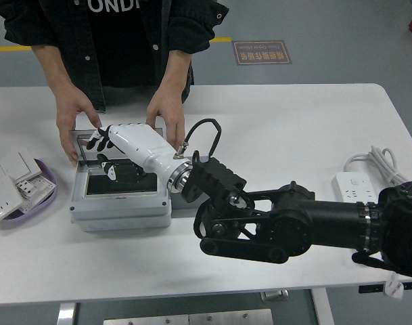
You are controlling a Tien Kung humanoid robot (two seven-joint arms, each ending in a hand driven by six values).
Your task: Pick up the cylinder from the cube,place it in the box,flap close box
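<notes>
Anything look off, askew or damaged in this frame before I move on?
Nothing is spilled or broken. One thing stands out: the grey plastic box has its clear hinged lid propped open by a person's two hands, while the robot's white right hand hovers over it, fingers spread. No cylinder shows inside.

i'm working in a lab or workshop bay: grey painted floor [341,34] with a yellow line [9,48] and a floor sign [262,52]. my white table [293,115] carries a power strip [358,184] and wall-switch plates [9,179].
</notes>
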